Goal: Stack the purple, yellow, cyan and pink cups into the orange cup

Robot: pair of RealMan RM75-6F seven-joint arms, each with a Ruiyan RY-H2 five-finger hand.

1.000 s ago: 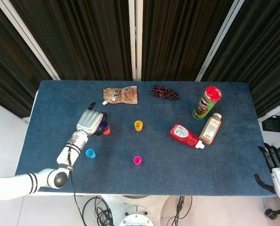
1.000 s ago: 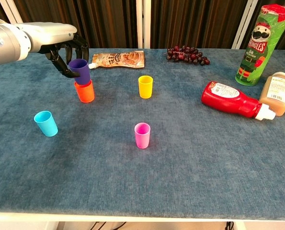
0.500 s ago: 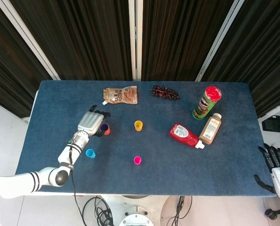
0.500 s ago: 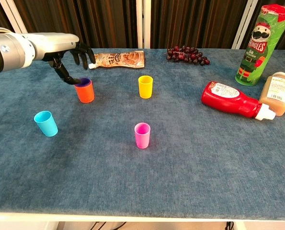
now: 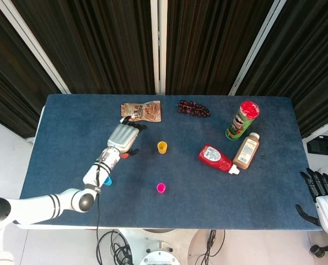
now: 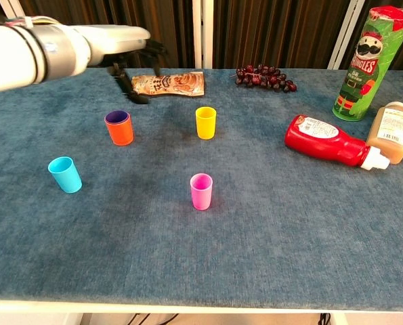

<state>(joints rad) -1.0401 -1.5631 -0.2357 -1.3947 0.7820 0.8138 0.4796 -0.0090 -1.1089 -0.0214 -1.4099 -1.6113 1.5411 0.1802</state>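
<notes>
The purple cup (image 6: 117,116) sits nested inside the orange cup (image 6: 120,133) at the left of the table. My left hand (image 6: 130,57) hovers behind and above them with fingers apart, holding nothing; in the head view this left hand (image 5: 124,138) covers most of the orange cup. The yellow cup (image 6: 206,122) stands upright to the right of the hand. Near the left front is the cyan cup (image 6: 65,175), and the pink cup (image 6: 201,191) stands at the centre front. My right hand (image 5: 318,190) is off the table's right edge, fingers apart and empty.
A brown snack pouch (image 6: 171,84) lies just behind my left hand. Grapes (image 6: 265,76) are at the back centre. On the right stands a green crisp can (image 6: 365,62), with a brown sauce bottle (image 6: 389,133) and a red ketchup bottle (image 6: 330,141) lying on their sides.
My left hand set the purple cup down into the orange cup, let go, and rose away to the right and back. The other cups have not moved.
</notes>
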